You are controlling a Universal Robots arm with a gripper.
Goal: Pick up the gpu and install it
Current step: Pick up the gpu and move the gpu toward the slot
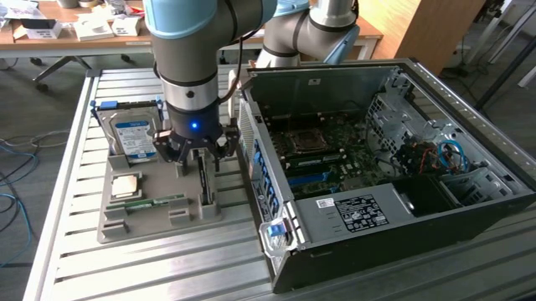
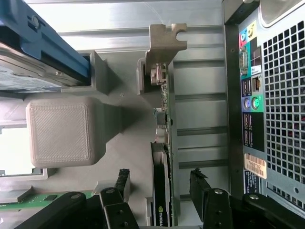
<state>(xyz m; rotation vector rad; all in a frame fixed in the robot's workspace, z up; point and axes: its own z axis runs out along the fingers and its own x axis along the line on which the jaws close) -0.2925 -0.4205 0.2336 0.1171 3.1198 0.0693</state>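
Shows the gpu (image 1: 203,179) (image 2: 162,186), a thin flat circuit card seen dark and edge-on, standing upright in a slot of the grey moulded plastic holder (image 1: 147,226) on the slatted aluminium table (image 1: 167,269), just beside the open black computer tower case (image 1: 402,251). Has the black two-fingered gripper (image 1: 199,164) (image 2: 161,177) low over that card, fingers (image 2: 199,188) spread wide on either side with a gap at each face, gripping nothing. Finds the silver hard drive with blue label (image 1: 134,138) upright in the same holder, towards the exterior view's left.
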